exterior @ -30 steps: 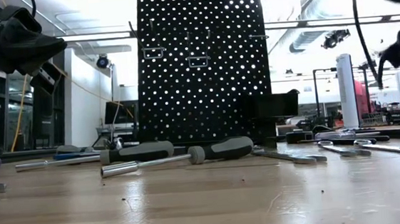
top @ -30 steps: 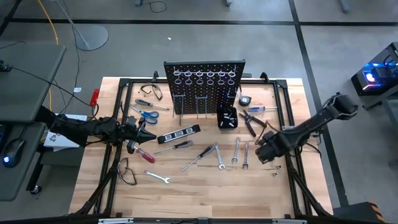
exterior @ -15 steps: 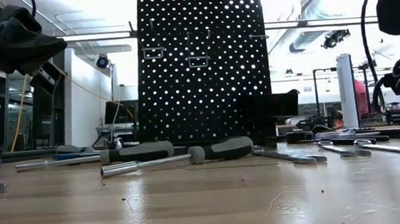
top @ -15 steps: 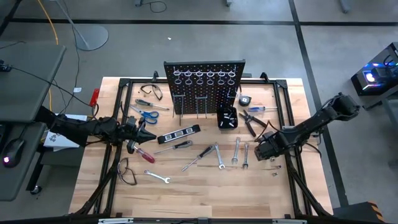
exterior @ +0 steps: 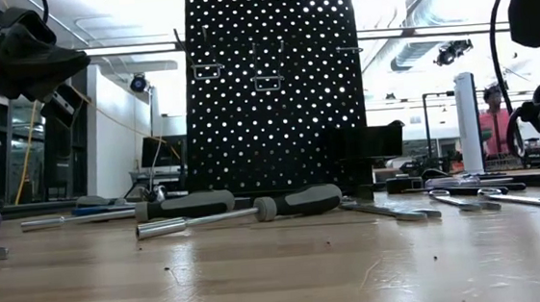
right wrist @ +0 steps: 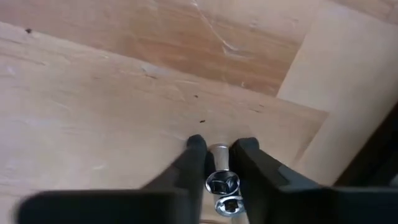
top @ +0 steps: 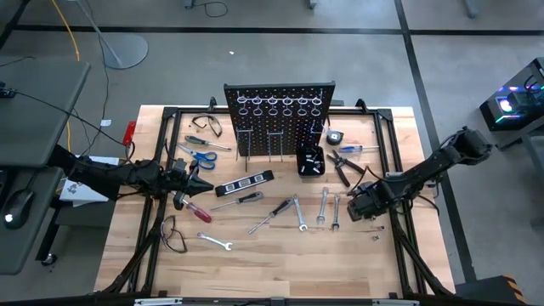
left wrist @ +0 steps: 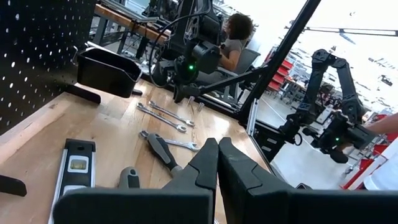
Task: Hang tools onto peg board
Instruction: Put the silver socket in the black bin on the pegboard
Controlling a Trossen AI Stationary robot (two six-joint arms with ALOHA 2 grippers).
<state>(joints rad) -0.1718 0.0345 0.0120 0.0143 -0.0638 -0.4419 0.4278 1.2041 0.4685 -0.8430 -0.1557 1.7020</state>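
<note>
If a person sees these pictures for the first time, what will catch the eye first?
The black peg board stands upright at the table's far edge, with silver rings near its top and no tool on it. In front of it many tools lie scattered on the wooden table. At the table's right side the right gripper is down low, its fingers on either side of a small silver socket.

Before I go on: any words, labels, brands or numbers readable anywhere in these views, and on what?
None can be read.
Level: it has a pale window in the left wrist view, but no legible print.
Small black box: no marking visible.
Peg board: only holes, no lettering.
Wrenches: any size stamps are too small to read.
</note>
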